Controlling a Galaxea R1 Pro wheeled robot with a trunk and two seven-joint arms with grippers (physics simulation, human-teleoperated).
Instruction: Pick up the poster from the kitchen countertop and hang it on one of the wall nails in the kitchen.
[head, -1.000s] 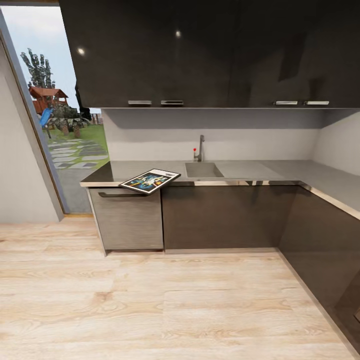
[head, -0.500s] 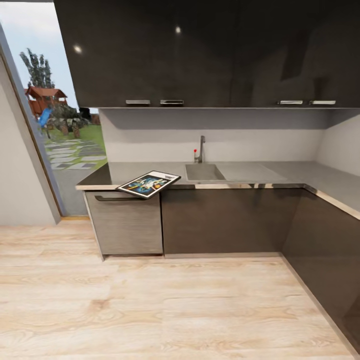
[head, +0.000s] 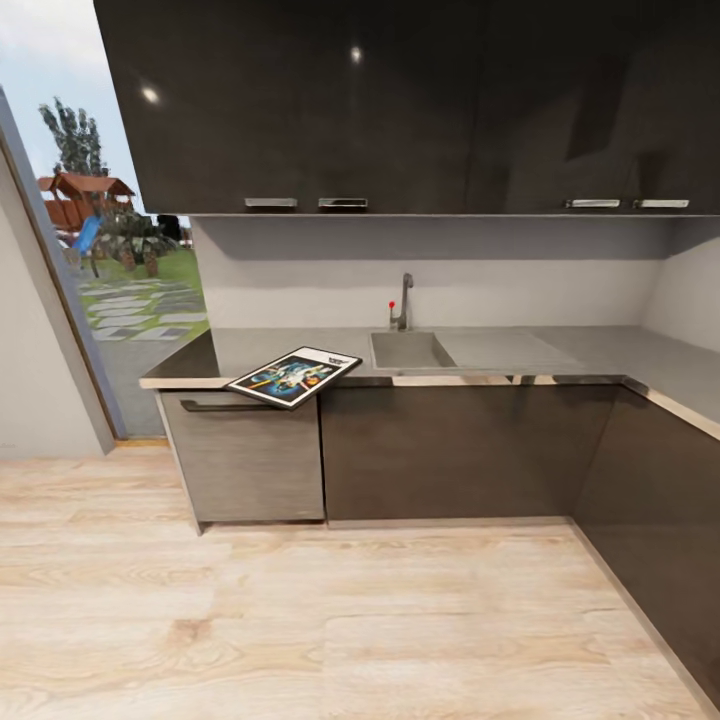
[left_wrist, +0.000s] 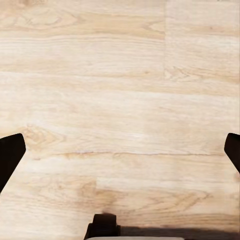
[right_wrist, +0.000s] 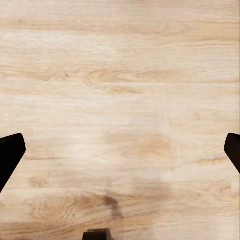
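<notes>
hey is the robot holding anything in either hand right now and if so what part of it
Nothing is held. The left hand and right hand are both open over bare wooden floor. The poster lies on the kitchen countertop, overhanging its front edge.

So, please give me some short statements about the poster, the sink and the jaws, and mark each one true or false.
1. The poster lies on the countertop, one corner past the front edge. True.
2. The poster sits inside the sink. False: it lies beside the sink, on the door side.
3. The left gripper holds the poster. False: its jaws are wide apart over wooden floor.
4. The right gripper is open. True.
</notes>
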